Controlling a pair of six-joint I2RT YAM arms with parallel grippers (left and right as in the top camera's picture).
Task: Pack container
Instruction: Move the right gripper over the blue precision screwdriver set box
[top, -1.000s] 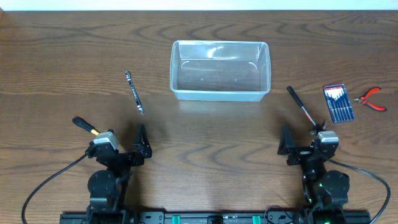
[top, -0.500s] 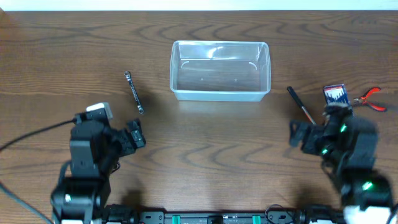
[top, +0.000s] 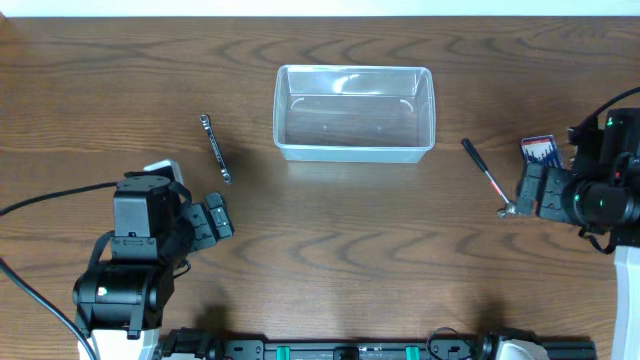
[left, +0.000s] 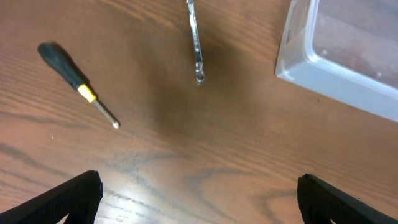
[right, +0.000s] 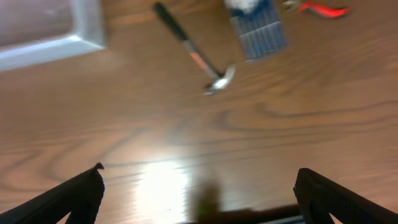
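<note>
The container (top: 353, 112) is sitting empty on the counter (top: 330, 250), at the upper centre of the overhead frame. The left claw (left: 199, 180) is hanging released, its fingers spread to the lower corners of its wrist view. A wrench (left: 194, 40) is lying at top centre there and a black-handled screwdriver (left: 76, 83) at upper left. The right claw (right: 199, 180) is likewise gaping, looking down on a hammer (right: 186, 45) at top centre, with a blue bit set (right: 258, 31) and red pliers (right: 314, 9) toward the upper right. Both arms appear to be lining up for a first pick. To do it well, each claw should be centring over one tool's shaft, turning so its fingers are straddling it crosswise. It should then be descending until the tips are nearly brushing the wood before clenching, since the flat, thin wrench could be skidding away otherwise.
</note>
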